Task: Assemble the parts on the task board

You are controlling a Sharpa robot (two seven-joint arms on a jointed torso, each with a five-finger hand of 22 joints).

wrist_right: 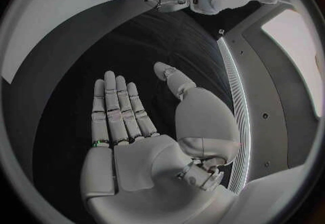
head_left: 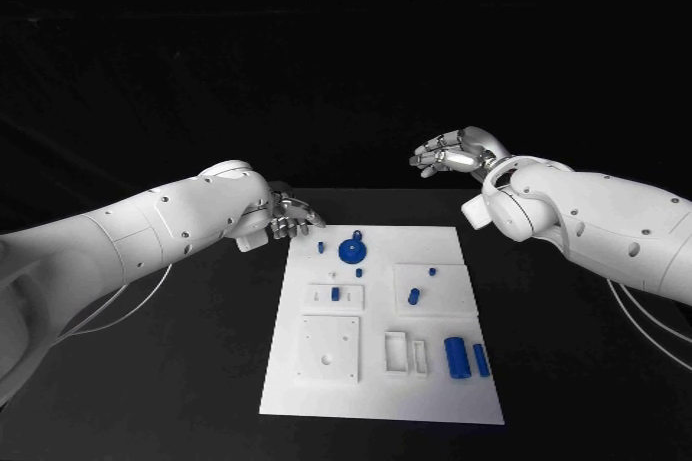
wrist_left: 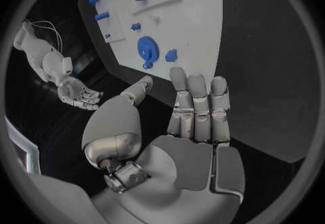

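Blue parts (head_left: pixel 463 356) on the task board (head_left: pixel 382 401) (both hands empty)

Board (head_left: pixel 433 401) at the middle of the counter (head_left: pixel 173 381). Gear (head_left: pixel 352 250) on the board's far part, a small part (head_left: pixel 320 248) to its left; two cylinders (head_left: pixel 467 357) side by side near the right edge, nearer the robot. Left robot hand (head_left: pixel 289 216) over the board's far left corner; right robot hand (head_left: pixel 456 153) beyond its far right corner.
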